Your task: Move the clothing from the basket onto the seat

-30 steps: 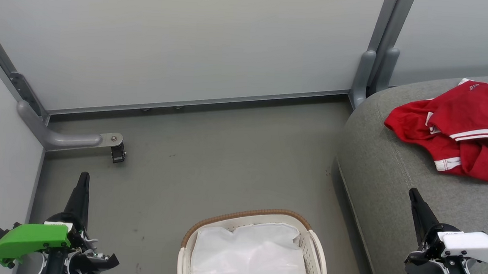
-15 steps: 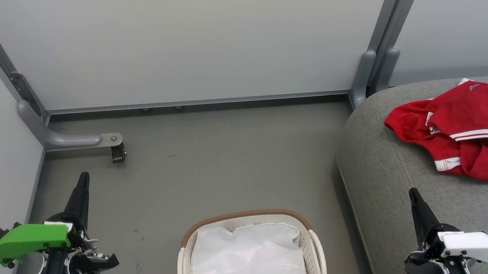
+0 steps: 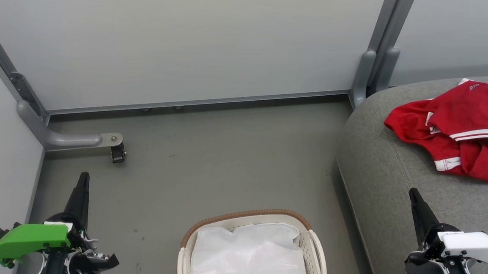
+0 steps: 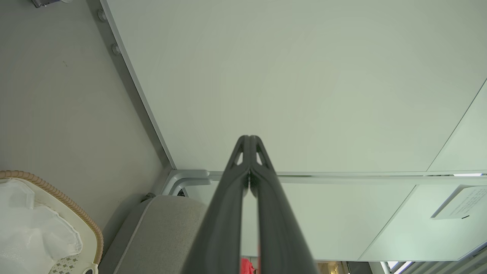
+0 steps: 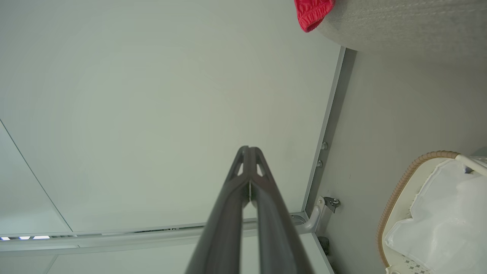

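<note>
My jaws are pressed together and empty: left gripper (image 3: 83, 177) at 7 o'clock, right gripper (image 3: 412, 193) at 4. Clothing (image 3: 456, 133) lies on the seat (image 3: 393, 197) at 2. Basket (image 3: 247, 216) at 6 holds a white sheet (image 3: 249, 256). Risk: I mistake the sheet for clothing and grab it.

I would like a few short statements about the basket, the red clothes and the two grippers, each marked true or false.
1. The red clothing lies on the grey seat. True.
2. The basket holds red clothing. False: it holds a white sheet.
3. The left gripper is shut and empty. True.
4. The right gripper grips the clothing. False: it is shut, empty and apart from it.
</note>
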`<state>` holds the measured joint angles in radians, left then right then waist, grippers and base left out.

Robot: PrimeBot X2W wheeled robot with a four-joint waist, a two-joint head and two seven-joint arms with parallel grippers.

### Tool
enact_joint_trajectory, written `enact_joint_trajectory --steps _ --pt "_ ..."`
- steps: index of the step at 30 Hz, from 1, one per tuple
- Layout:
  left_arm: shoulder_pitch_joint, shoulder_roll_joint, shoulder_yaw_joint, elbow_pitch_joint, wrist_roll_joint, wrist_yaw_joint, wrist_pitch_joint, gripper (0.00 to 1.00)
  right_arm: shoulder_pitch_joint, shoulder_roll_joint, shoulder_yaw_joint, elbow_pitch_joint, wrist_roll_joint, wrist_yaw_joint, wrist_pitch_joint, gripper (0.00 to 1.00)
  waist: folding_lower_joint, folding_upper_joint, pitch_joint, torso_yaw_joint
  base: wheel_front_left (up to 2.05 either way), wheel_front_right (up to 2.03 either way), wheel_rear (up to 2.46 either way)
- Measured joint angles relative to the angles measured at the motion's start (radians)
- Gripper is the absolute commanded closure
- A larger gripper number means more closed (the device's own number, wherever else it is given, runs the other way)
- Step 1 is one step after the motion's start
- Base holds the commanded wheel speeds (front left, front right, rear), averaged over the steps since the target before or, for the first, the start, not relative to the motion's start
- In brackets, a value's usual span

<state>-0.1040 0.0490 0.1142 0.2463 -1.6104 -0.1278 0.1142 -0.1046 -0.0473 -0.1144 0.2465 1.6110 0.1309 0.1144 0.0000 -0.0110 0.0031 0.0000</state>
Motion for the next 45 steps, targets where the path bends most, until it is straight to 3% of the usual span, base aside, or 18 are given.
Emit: enact_joint_trajectory --steps 45 --pt "0.0 0.0 0.0 0.0 0.0 0.0 0.0 1.0 0.0 0.0 0.0 0.0 0.0 0.0 0.0 1.0 0.0 0.0 0.0 0.0 0.0 0.0 0.0"
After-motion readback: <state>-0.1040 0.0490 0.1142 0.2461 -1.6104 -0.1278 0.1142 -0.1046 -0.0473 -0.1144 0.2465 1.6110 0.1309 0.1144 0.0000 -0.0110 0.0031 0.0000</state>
